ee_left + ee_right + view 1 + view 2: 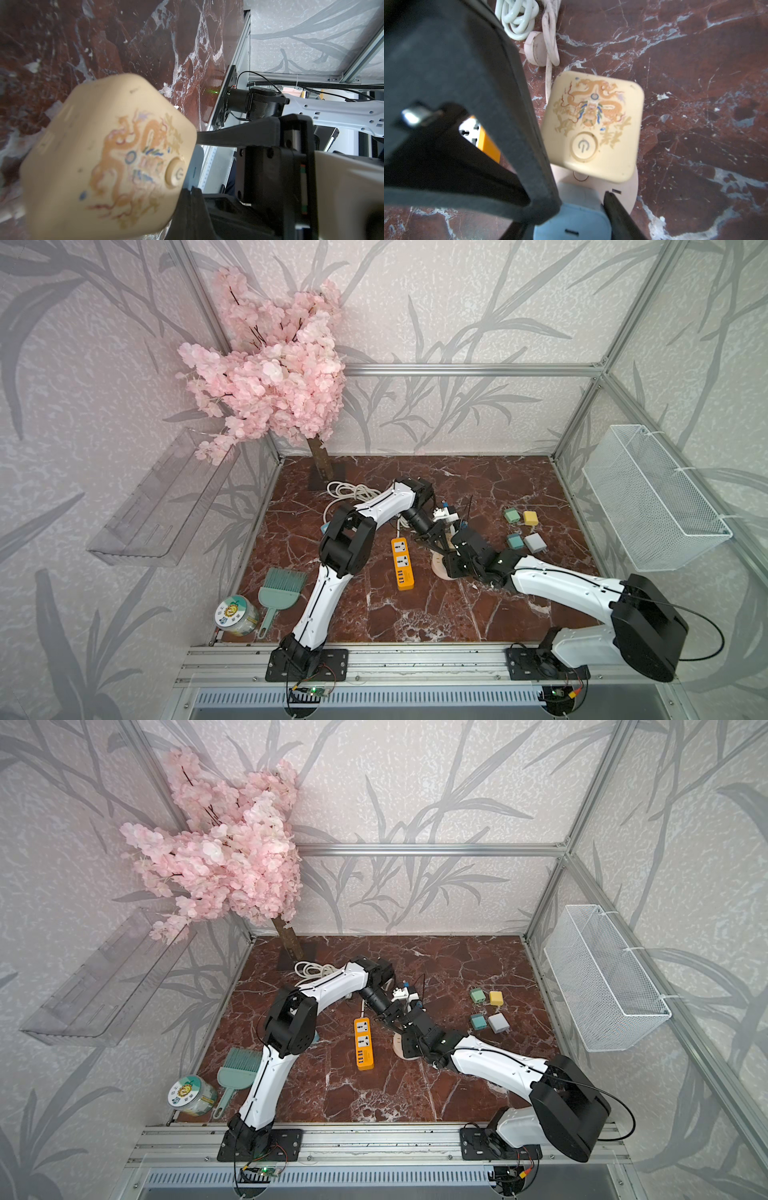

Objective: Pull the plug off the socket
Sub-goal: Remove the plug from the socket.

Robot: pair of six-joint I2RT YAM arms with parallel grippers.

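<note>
In both top views your two arms meet near the middle of the red marble table (415,614), with the left gripper (441,548) (402,1025) and the right gripper (448,561) (409,1038) crowded over a pink round base (436,568) (399,1049). That hides the plug from above. An orange power strip (402,562) lies just beside them, and four small chargers (523,526) sit well apart toward the wire basket (656,497). In the left wrist view the cream socket cube (108,158), with its dragon print and power button, fills the near field. Your left gripper's tips show at the cube's edge, and its jaws are pressed together. In the right wrist view that closed left gripper (546,203) comes in with its tip down beside the blue plug (577,220). The plug is held above the pink base (631,187), just beside the cube (593,124). Your right gripper (576,207) is clamped on the plug, one finger (614,209) against each side. You cannot tell whether the pins are seated. A coiled white cable (517,18) lies behind.
</note>
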